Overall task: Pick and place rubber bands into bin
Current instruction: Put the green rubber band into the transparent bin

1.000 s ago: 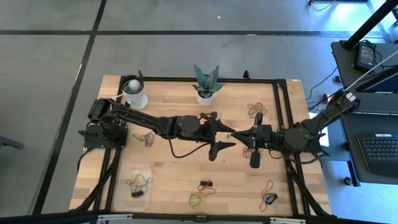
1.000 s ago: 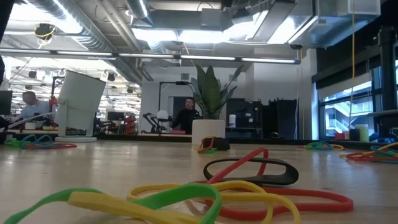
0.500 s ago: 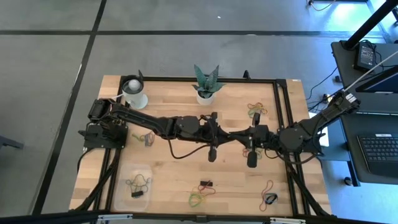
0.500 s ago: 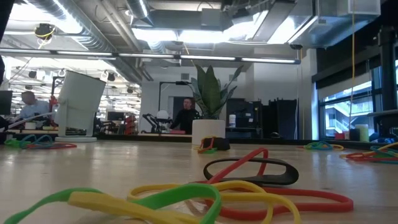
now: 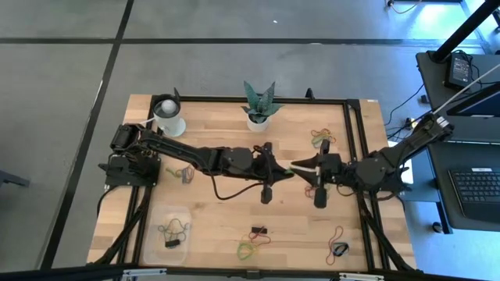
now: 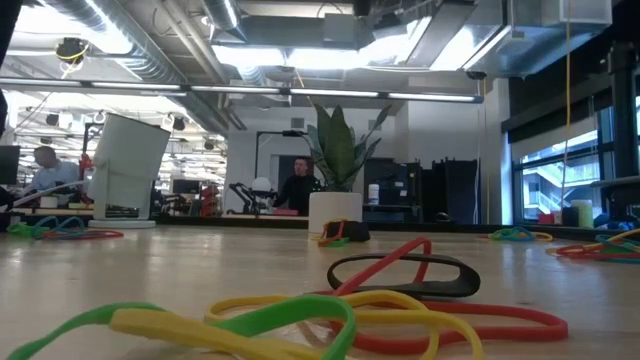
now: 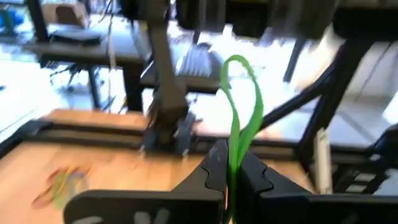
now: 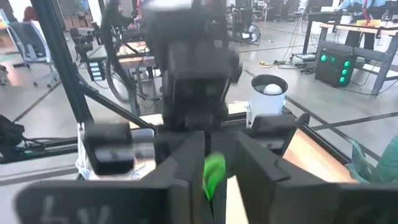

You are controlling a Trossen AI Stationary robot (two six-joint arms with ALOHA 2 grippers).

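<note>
A green rubber band [image 7: 239, 106] hangs in mid air over the table's middle, between my two grippers, which face each other tip to tip. My left gripper [image 5: 284, 170] [image 7: 233, 171] is shut on it. My right gripper [image 5: 303, 168] [image 8: 214, 171] is open; its fingers stand on either side of the band's other end [image 8: 214, 174], and I cannot tell whether they touch it. The bin [image 5: 172, 232], a clear tub, stands at the near left with several rubber bands in it. More rubber bands [image 5: 322, 138] [image 5: 248, 250] [image 6: 300, 320] lie loose on the table. My left gripper pinches one end of the green rubber band [image 7: 234, 158] between its two fingers. The fingers lie about level and point toward the table's right. The rest of the loop [image 7: 242, 81] sticks out past the fingertips toward my right gripper, lifted clear of the table.
A white cup [image 5: 168, 115] and a potted plant [image 5: 258, 105] stand at the far edge. A small black band [image 5: 258, 232] lies near the front, a red band [image 5: 337, 232] and a black band [image 5: 338, 250] at the near right. A black rail frame [image 5: 350, 125] borders the table.
My left gripper, wide open a second ago, has shut on the green band held out by my right gripper. My right gripper has then opened. Neither arm has shifted, and the band stays in the air between them.
</note>
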